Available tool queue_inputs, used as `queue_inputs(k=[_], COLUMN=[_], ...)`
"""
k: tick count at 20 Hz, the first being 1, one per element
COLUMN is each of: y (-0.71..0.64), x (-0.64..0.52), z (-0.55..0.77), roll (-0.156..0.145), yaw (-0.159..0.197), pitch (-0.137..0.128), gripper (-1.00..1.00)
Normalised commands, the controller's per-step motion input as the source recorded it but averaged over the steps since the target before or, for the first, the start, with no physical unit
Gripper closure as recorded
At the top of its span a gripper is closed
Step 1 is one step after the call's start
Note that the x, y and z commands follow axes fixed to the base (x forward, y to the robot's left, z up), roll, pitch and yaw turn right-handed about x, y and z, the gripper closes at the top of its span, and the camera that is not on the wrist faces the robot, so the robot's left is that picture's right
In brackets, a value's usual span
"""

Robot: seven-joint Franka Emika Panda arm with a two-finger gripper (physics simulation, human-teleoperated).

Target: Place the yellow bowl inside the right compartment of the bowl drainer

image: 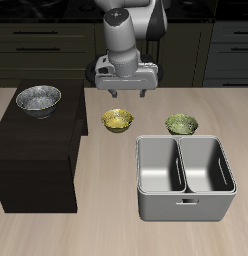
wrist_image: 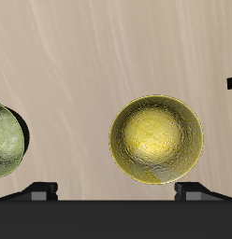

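The yellow bowl (image: 117, 121) stands upright on the wooden table, glossy gold with a mottled inside; the wrist view looks straight down into the same bowl (wrist_image: 156, 138). My gripper (image: 121, 92) hangs open above it and a little farther back, with nothing between its fingers. In the wrist view the gripper (wrist_image: 116, 191) has its fingertips (wrist_image: 38, 189) set wide apart. The grey bowl drainer (image: 186, 203) sits nearer the table's front edge, handle slot facing forward. Its right compartment (image: 207, 166) is an empty well beside the twin well (image: 159, 165).
An olive-green bowl (image: 181, 123) stands just behind the drainer and also shows in the wrist view (wrist_image: 4, 140). A larger silver speckled bowl (image: 38, 99) rests on a dark cabinet (image: 36, 160) beside the yellow bowl. Dark kitchen cupboards line the back.
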Motion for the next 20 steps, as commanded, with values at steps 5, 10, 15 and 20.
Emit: queue_inputs(k=[5,10,15,20], y=[0.02,0.00,-0.02,0.00], x=[0.03,0.08,0.07,0.08], z=[-0.34,-0.38,-0.23,-0.40], roll=[0.006,-0.006,-0.003,0.018], yaw=[-0.009,0.013,0.002,0.026], pitch=[0.037,0.041,0.024,0.039], gripper=[-1.00,-1.00,-1.00,-1.00])
